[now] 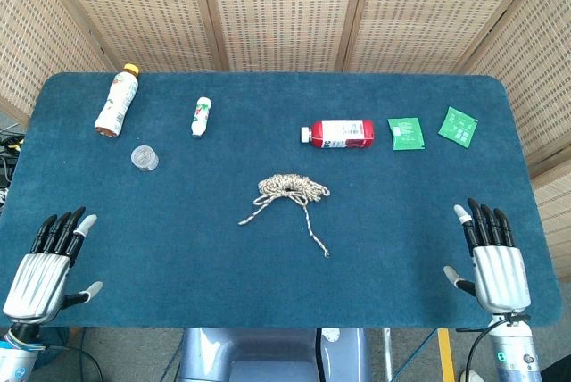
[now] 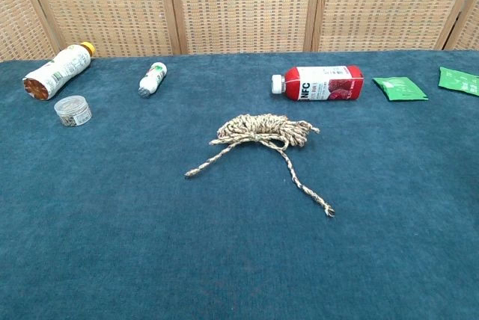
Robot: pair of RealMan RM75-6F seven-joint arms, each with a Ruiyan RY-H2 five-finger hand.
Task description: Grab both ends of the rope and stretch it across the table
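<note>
A tan braided rope point(image 1: 291, 189) point(image 2: 260, 132) lies bunched in a coil at the middle of the blue table point(image 1: 268, 266). One loose end point(image 1: 244, 220) point(image 2: 191, 173) trails toward the front left, the other end point(image 1: 325, 253) point(image 2: 327, 210) toward the front right. My left hand point(image 1: 46, 266) hovers above the table near the front left corner, fingers spread and holding nothing. My right hand point(image 1: 492, 259) hovers above the table near the front right corner, also empty with fingers apart. Both hands are far from the rope. The chest view shows neither hand.
Along the back lie an orange-capped bottle point(image 1: 117, 101), a small white bottle point(image 1: 202, 117), a red juice bottle point(image 1: 339, 133) and two green packets point(image 1: 405, 133) point(image 1: 458, 126). A small clear jar point(image 1: 144, 158) stands at the left. A wicker screen point(image 1: 285, 7) backs the table.
</note>
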